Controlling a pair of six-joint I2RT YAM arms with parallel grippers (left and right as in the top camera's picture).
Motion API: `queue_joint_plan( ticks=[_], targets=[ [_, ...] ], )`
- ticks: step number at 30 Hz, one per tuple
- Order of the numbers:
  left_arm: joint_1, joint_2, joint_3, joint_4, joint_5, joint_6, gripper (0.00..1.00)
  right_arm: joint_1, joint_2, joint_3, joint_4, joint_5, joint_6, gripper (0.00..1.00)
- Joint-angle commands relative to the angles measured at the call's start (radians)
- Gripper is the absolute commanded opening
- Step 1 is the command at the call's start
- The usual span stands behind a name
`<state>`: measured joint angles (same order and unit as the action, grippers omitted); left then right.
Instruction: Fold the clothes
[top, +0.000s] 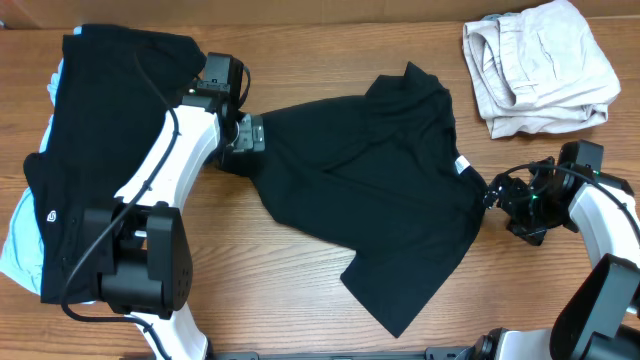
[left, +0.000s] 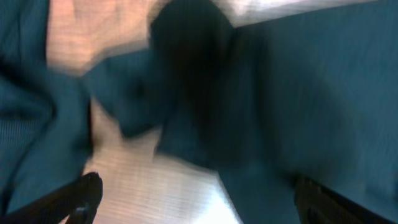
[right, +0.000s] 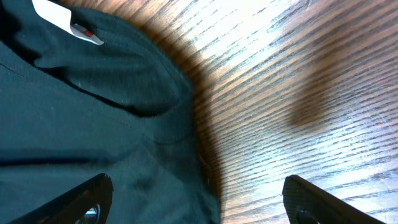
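Overhead, left arm (top: 165, 165): white shell with black joints. It reaches from the near left side up and to the right, over the pile of black garments (top: 95, 130).
Overhead, left gripper (top: 252, 135): it is raised at the left edge of the black T-shirt (top: 380, 190). From this view I cannot tell the state of the jaws.
Overhead, right arm (top: 610, 215): it comes from the near right corner and bends toward the left.
Overhead, right gripper (top: 497, 193): it is just beside the right edge of the T-shirt, near the white tag (top: 461, 166).
Overhead, clothes: the T-shirt lies spread in the middle of the wooden table (top: 300, 260), soft and wrinkled, with one sleeve toward the near side. The pile is at the far left, with a pale blue garment (top: 18, 240) under it. A white cloth lies folded in the far right corner.
Left wrist, picture: blurred.
Left wrist, jaws: the two dark fingertips (left: 81, 199) stand at the lower corners, far apart, released and holding nothing.
Left wrist, cloth: dark folded fabric (left: 298, 93) covers most of the view, with pale table surface (left: 149, 186) showing between the folds.
Right wrist, jaws: the fingertips (right: 81, 199) stand wide apart at the lower corners, released.
Right wrist, cloth: fine knit with a stitched seam and a rounded edge (right: 93, 124). The small tag (right: 62, 18) is a flat white rectangle.
Right wrist, table: shiny wood with a strong grain (right: 298, 74).
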<state>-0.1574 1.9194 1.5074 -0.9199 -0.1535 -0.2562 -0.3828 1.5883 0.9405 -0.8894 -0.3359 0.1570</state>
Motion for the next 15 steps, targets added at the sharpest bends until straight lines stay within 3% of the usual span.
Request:
queue_joint_plan(
  ticks=[1, 7, 11, 15],
  targets=[
    [-0.002, -0.022, 0.092, -0.135, 0.022, -0.023, 1.0, 0.004, -0.025, 0.023, 0.007, -0.003, -0.004, 0.91],
    [0.015, -0.027, 0.07, -0.235, -0.046, -0.092, 0.97, 0.004, -0.025, 0.023, 0.021, -0.003, -0.005, 0.92],
    [0.018, -0.027, -0.009, -0.139, -0.006, -0.089, 0.87, 0.004, -0.025, 0.023, 0.024, -0.003, -0.005, 0.92],
    [0.023, -0.027, -0.106, -0.013, -0.004, -0.116, 0.84, 0.004, -0.025, 0.023, 0.023, -0.003, -0.005, 0.92]
  ],
)
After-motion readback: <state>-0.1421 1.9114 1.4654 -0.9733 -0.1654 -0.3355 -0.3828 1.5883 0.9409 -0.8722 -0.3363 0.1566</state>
